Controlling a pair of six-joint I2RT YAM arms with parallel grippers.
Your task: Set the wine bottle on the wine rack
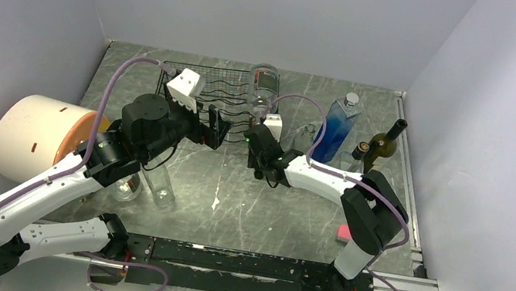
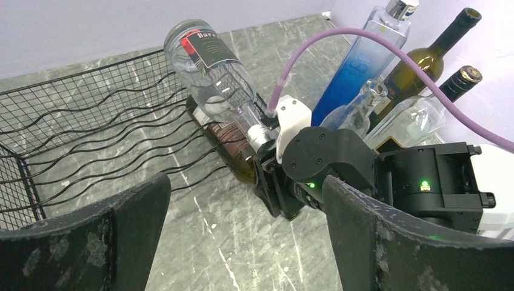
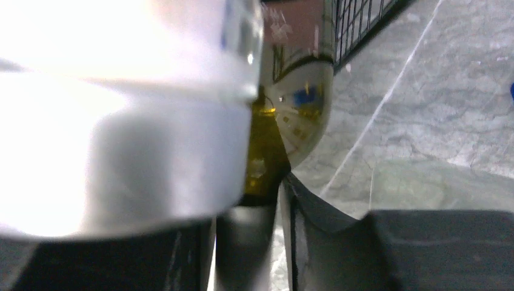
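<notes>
Wine bottle lies neck-out, seemingly partway into the low tier at the wine rack's 3 o'clock end, under a clear bottle. R gripper looks clamped on its olive neck. L gripper hangs wide open, empty, at the rack's 6 o'clock. I'd push slow & straight twd 12, w/o nudging the clear one, then let go.

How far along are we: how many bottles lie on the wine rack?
2. A clear labelled bottle lies tilted at the right end of the wine rack; a dark wine bottle lies under it, neck in the right pincer. The left arm may hide more.
</notes>
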